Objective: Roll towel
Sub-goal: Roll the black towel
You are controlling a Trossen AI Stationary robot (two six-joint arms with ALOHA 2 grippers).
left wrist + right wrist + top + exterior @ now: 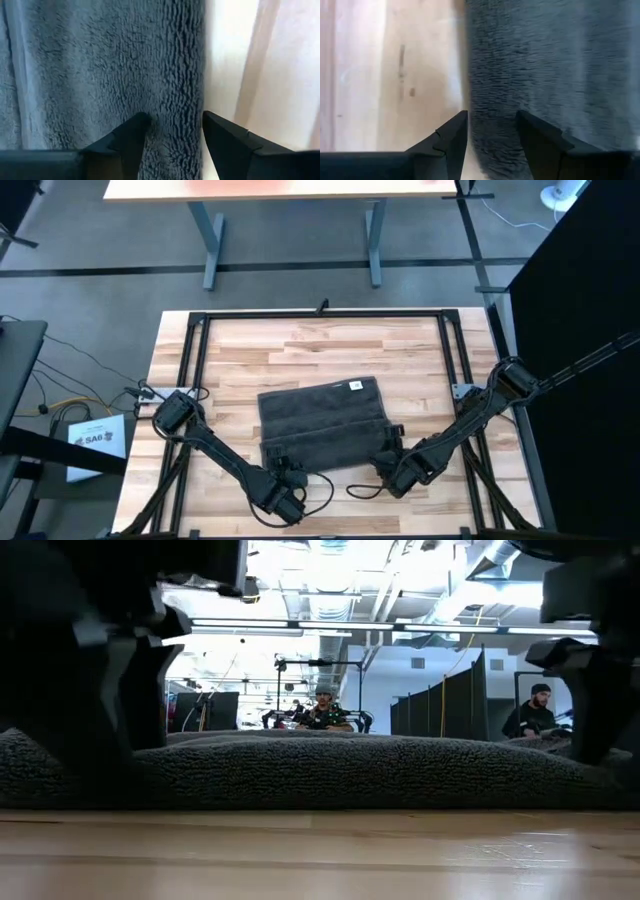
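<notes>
The dark grey towel (322,425) lies on the wooden table (230,350), its white tag (355,386) near the far edge. A line crosses it at mid-length (320,422), and its near part shows as a thick rounded ridge (330,770) in the low view. My left gripper (290,480) (175,120) stands open at the towel's near left corner, one finger over the cloth and one over bare wood. At the near right corner my right gripper (392,470) (491,117) is open in the same way across the towel's near edge. My left gripper slants down at the towel's near left edge (197,100); whether its fingers touch the cloth I cannot tell. My right gripper slants down at the near right edge (470,107); I cannot tell if it touches either.
Black frame rails (195,360) run along the table's left, right and far sides. Loose cables (325,492) lie near the front edge between the arms. Bare wood lies beyond the towel's far edge. People sit in the room behind (325,712).
</notes>
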